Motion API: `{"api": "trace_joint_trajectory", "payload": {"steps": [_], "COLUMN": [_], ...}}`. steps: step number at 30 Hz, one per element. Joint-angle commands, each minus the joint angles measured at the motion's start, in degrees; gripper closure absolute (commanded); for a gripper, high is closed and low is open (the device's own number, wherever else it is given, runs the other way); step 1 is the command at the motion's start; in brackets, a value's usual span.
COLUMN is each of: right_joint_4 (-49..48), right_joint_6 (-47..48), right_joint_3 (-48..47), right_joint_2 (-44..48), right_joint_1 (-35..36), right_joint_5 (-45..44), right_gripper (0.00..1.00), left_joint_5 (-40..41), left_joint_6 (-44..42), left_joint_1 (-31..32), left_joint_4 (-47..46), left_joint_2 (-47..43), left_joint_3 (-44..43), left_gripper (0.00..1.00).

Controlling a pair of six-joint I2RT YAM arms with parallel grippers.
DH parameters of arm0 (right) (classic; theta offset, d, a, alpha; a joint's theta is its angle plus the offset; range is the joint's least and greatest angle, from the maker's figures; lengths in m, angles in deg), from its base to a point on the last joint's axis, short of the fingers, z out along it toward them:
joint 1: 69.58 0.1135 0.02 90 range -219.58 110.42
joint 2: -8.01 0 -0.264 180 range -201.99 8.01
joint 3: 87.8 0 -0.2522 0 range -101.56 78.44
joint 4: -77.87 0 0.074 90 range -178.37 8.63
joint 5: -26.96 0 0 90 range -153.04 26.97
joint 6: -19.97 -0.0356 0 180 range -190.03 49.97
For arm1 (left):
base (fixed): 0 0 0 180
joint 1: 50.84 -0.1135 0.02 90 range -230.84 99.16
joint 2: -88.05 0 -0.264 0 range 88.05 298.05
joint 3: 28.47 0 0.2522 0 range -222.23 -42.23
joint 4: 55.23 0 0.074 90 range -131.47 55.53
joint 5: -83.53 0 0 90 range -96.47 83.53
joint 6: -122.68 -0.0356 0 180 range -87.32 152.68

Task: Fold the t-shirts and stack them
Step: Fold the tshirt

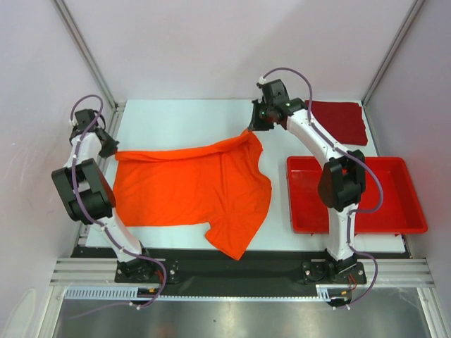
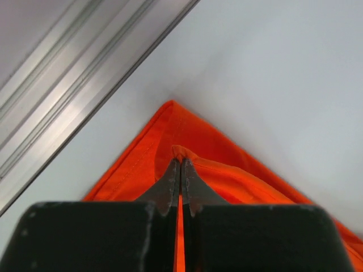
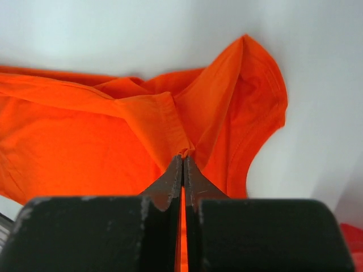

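The plain bright orange cloth t-shirt [image 1: 190,186] lies spread on the white table [image 1: 183,116]. The left end effector [image 2: 181,164] and the right end effector [image 3: 182,160] each clamp a pinch of its far edge. Both bites look shallow, so uneven pulling could slip a corner free and skew the fold.

1. A robotics laboratory cell is shown.
2. A white table [image 1: 183,116] is enclosed by plain pale walls [image 1: 232,42] and aluminium frame posts [image 1: 84,49].
3. A left arm [image 1: 88,190] and a right arm [image 1: 342,183], both cabled, are bolted to a metal rail [image 1: 77,271].
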Motion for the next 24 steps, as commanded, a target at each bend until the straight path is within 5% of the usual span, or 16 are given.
{"api": "trace_joint_trajectory", "payload": {"steps": [1, 13, 24], "right_joint_4": [-0.93, -3.65, -0.93], "right_joint_6": [0.35, -0.45, 0.34], "right_joint_3": [3.22, 15.19, 3.34], "right_joint_2": [6.23, 13.01, 10.55], "right_joint_1": [0.38, 0.91, 0.56], "right_joint_5": [0.94, 0.06, -2.05], "right_gripper": [1.00, 1.00, 1.00], "left_joint_5": [1.69, 2.39, 1.70], "left_joint_6": [-0.45, 0.43, 1.13], "left_joint_1": [-0.55, -0.64, -0.99], "left_joint_4": [-1.39, -3.15, -1.39], "left_joint_2": [-3.80, -7.05, -11.00], "left_joint_3": [3.53, 10.40, 5.22], "left_gripper": [1.00, 1.00, 1.00]}}
